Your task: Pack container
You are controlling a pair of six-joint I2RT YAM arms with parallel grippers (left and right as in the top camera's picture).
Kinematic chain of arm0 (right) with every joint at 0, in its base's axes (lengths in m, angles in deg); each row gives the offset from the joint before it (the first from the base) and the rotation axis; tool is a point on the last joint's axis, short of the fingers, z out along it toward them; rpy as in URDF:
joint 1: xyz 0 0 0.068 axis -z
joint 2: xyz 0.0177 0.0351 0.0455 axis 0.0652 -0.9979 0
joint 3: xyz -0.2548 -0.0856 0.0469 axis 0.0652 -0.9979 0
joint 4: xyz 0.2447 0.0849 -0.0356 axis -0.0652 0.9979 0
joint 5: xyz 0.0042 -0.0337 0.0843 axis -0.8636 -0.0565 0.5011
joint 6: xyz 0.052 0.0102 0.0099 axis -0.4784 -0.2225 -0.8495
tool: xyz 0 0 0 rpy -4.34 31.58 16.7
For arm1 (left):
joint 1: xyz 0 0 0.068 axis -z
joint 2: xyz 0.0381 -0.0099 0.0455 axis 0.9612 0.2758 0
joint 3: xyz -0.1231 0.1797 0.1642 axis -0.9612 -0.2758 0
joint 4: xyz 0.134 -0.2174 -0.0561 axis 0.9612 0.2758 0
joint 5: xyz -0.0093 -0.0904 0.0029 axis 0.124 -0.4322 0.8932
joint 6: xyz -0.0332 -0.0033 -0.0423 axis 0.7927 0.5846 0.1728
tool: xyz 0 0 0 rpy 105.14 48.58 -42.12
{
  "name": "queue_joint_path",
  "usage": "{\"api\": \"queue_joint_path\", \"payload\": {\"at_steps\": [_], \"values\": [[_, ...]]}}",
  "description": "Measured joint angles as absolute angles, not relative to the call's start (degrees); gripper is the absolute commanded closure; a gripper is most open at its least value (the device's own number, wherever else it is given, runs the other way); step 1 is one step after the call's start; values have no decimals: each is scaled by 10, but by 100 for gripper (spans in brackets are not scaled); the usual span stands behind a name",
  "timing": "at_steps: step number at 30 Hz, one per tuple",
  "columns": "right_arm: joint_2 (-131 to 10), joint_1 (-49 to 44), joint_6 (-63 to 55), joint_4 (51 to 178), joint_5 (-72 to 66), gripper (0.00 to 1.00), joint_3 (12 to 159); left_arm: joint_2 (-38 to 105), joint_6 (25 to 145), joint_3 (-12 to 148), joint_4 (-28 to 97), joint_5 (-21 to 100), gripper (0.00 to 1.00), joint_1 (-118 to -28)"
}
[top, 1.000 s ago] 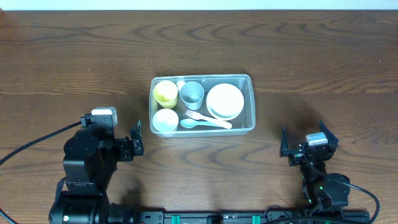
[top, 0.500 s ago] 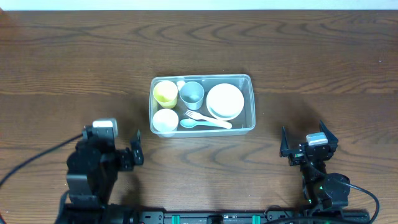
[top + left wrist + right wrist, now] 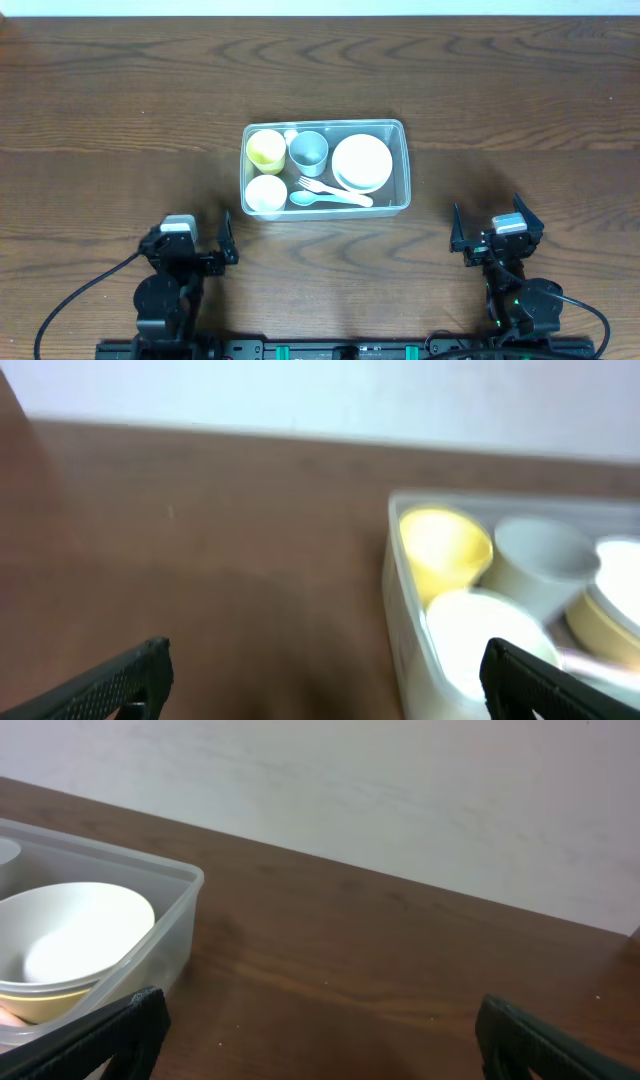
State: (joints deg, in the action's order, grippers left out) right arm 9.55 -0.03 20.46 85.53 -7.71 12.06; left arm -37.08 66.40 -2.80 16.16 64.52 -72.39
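Note:
The clear rectangular container (image 3: 404, 170) sits mid-table. It holds a yellow cup (image 3: 265, 149), a grey cup (image 3: 308, 151), a small white bowl (image 3: 266, 193), a white bowl stacked on a yellow bowl, and a white fork and pale blue spoon (image 3: 330, 194). My left gripper (image 3: 192, 243) is open and empty near the front edge, left of the container. My right gripper (image 3: 493, 228) is open and empty near the front edge, right of it. The container also shows in the left wrist view (image 3: 405, 630) and the right wrist view (image 3: 170, 935).
The dark wooden table (image 3: 520, 110) stretches around the container. A pale wall (image 3: 400, 790) rises behind the table's far edge. Cables trail from both arm bases at the front.
My left arm has drawn back toward the front edge and settled lower, its gripper still open. The right arm and the container's contents have not moved.

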Motion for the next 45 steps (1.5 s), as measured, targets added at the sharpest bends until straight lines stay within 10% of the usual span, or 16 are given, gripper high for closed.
{"api": "queue_joint_path", "payload": {"at_steps": [7,45], "values": [[95,0,205,855,-77,1,121,-379,659,-105,-5,647,2,-735],[95,0,205,855,-77,1,121,-379,640,-111,10,648,2,-736]]}}
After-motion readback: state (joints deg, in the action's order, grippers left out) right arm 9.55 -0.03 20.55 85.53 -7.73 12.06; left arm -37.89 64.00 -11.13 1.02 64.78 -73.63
